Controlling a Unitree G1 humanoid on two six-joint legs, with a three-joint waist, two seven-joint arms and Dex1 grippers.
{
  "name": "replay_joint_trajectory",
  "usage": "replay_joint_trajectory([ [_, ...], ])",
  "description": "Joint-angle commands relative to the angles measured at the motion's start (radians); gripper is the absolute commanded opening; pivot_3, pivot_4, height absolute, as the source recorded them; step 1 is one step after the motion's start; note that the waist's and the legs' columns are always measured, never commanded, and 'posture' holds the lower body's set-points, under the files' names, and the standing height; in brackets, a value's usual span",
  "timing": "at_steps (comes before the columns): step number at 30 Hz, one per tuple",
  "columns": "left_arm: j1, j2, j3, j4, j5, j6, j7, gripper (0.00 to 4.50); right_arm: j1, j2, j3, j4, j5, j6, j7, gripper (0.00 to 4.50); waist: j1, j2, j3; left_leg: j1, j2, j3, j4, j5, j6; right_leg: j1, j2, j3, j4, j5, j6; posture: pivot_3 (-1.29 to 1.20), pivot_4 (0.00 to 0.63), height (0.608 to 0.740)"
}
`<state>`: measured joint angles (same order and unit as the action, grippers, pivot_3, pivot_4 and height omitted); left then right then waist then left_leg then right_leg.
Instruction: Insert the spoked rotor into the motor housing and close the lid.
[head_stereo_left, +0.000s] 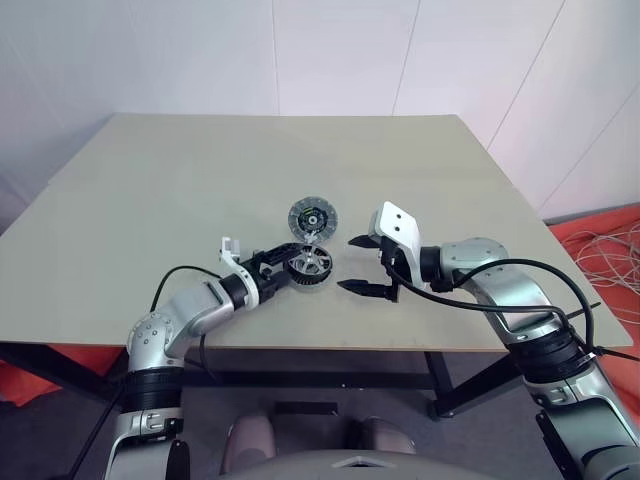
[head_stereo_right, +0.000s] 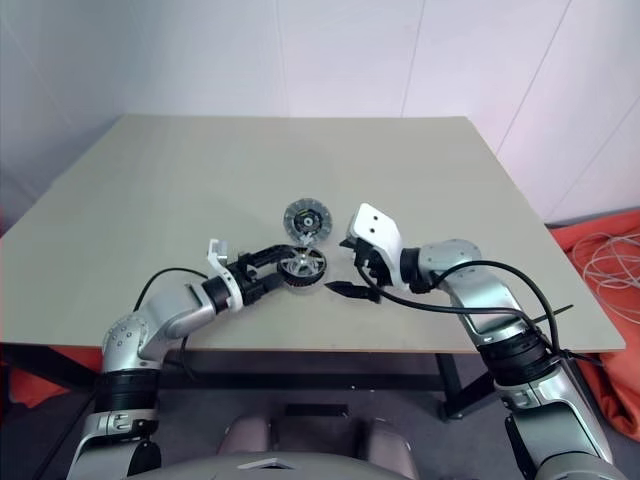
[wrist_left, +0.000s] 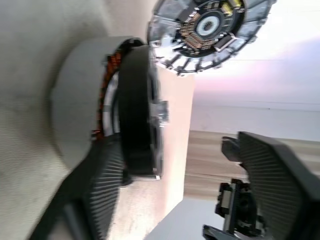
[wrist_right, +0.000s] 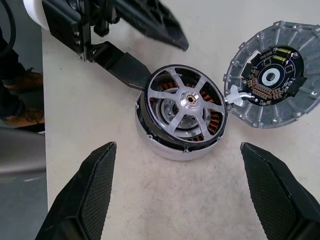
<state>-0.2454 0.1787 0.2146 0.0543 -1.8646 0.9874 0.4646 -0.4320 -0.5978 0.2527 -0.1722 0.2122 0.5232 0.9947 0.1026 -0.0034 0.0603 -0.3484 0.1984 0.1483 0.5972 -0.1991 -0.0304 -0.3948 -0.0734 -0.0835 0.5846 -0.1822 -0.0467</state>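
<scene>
The motor housing (wrist_right: 170, 149), a squat silvery cup with copper windings, stands on the table near the front edge. The spoked rotor (wrist_right: 186, 107) sits only partly inside it, spokes and hub facing up. The lid (wrist_right: 275, 82), a pale segmented disc with a dark centre, is tilted up just behind the housing, touching it. My left gripper (head_stereo_left: 287, 264) is open at the housing's left side, with one finger (wrist_right: 125, 70) against the housing wall and the other held apart. My right gripper (head_stereo_left: 362, 265) hangs open just right of the housing, holding nothing.
The tan table (head_stereo_left: 200, 180) stretches wide behind and to both sides. Its front edge (head_stereo_left: 330, 348) runs close below the housing. Orange cloth and white cables (head_stereo_left: 610, 250) lie on the floor to the right.
</scene>
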Motion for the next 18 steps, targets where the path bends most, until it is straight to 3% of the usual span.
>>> replay_joint_trajectory([
  [1,0.032,0.021,-0.034,-0.067,-0.075,-0.011,0.070,4.47,-0.013,0.000,-0.017,-0.034,0.006,-0.016,-0.008,4.50,-0.001,0.000,0.000,0.000,0.000,0.000,0.000,0.000,0.000,0.000,0.000,0.000,0.000,0.000,0.000,0.00,0.000,0.740],
  [14,0.064,0.066,-0.046,-0.262,-0.108,0.029,0.126,4.47,-0.027,0.010,-0.005,-0.015,-0.001,-0.031,-0.005,4.50,-0.001,0.000,0.000,0.000,0.000,0.000,0.001,0.000,0.000,0.000,0.000,0.000,0.000,0.000,0.000,0.00,0.000,0.740],
  [18,0.060,0.195,-0.070,-0.291,-0.108,0.092,0.035,4.47,-0.034,0.029,-0.015,-0.009,0.005,-0.027,-0.013,4.50,-0.004,0.000,0.000,0.000,0.000,0.000,0.001,0.000,0.000,-0.001,0.000,0.000,0.001,0.000,0.001,0.00,0.000,0.740],
])
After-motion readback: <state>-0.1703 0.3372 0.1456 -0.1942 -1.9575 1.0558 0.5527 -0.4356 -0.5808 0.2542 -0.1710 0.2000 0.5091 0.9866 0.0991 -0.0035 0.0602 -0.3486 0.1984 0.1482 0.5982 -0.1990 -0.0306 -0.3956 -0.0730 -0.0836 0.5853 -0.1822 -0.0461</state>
